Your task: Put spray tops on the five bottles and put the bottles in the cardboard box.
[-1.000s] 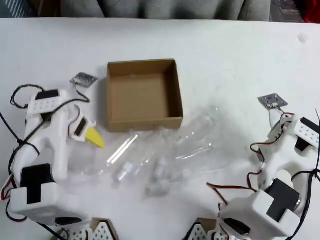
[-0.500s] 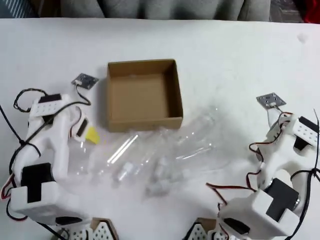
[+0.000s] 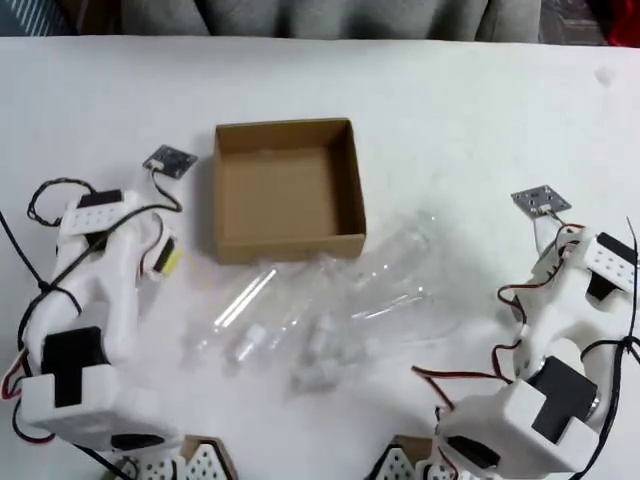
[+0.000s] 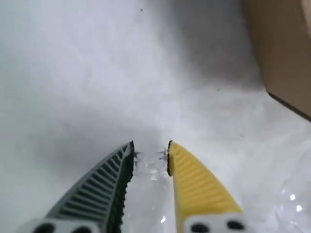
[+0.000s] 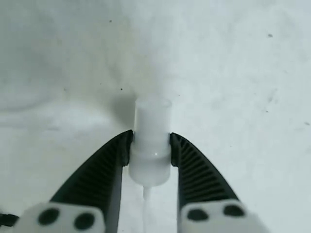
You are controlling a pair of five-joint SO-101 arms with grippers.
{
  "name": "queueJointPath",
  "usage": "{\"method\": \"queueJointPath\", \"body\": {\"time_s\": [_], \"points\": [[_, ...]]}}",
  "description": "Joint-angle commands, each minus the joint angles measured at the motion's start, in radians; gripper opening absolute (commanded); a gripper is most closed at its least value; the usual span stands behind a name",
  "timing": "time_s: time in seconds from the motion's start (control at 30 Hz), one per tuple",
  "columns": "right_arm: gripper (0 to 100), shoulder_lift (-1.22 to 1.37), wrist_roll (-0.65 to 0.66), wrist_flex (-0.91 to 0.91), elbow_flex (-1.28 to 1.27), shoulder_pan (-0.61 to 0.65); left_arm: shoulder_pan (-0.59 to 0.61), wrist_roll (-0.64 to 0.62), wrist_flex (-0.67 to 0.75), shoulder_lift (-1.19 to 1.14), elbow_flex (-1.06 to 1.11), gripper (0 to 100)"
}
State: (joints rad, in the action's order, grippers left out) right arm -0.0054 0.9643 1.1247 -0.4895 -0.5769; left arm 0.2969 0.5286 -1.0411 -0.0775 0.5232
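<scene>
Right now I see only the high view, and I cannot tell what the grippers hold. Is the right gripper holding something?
Observer: Yes. The right gripper is shut on a white spray top, pinched at its sides.
Operator: And the left one?
Observer: The left gripper is shut on a clear bottle, which lies between its grey and yellow fingers.
Operator: Is the box close to it?
Observer: A corner of the cardboard box stands off to one side, apart from the fingers.
</scene>
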Motion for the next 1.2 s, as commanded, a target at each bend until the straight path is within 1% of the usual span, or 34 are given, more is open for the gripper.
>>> {"method": "queueJointPath", "body": {"time_s": [0.0, 0.03, 0.23, 0.47, 0.53, 0.6, 0.67, 0.73, 1.0, 1.07, 1.17], "points": [[1.5, -0.050, -0.011, 0.013, 0.008, 0.002, -0.018, 0.012, 0.000, 0.010, 0.005, 3], [1.5, -0.050, -0.011, 0.019, 0.009, 0.001, -0.019, 0.012, 0.000, 0.010, 0.005, 2], [1.5, -0.051, -0.009, 0.051, 0.009, 0.004, -0.021, 0.012, 0.006, 0.019, -0.002, 5], [1.5, -0.058, -0.009, 0.051, 0.011, 0.001, -0.013, -0.011, -0.002, 0.019, -0.097, 9], [1.5, -0.058, -0.009, 0.051, 0.009, 0.001, -0.013, -0.097, -0.002, 0.019, -0.124, 10], [1.5, -0.054, -0.009, 0.051, 0.009, 0.001, -0.013, -0.226, -0.002, 0.019, -0.152, 10], [1.5, -0.051, -0.009, 0.051, 0.009, 0.001, -0.013, -0.325, -0.002, 0.019, -0.170, 11], [1.5, -0.051, -0.009, 0.051, 0.009, 0.001, -0.019, -0.370, -0.002, 0.019, -0.176, 14], [1.5, -0.050, -0.006, 0.048, 0.011, 0.007, -0.015, -0.373, -0.012, 0.021, -0.186, 29], [1.5, -0.050, -0.008, 0.047, 0.011, 0.007, -0.013, -0.358, -0.060, 0.022, -0.190, 32], [1.5, -0.050, -0.006, 0.047, 0.009, 0.007, -0.013, -0.249, -0.180, 0.058, -0.212, 33]]}}
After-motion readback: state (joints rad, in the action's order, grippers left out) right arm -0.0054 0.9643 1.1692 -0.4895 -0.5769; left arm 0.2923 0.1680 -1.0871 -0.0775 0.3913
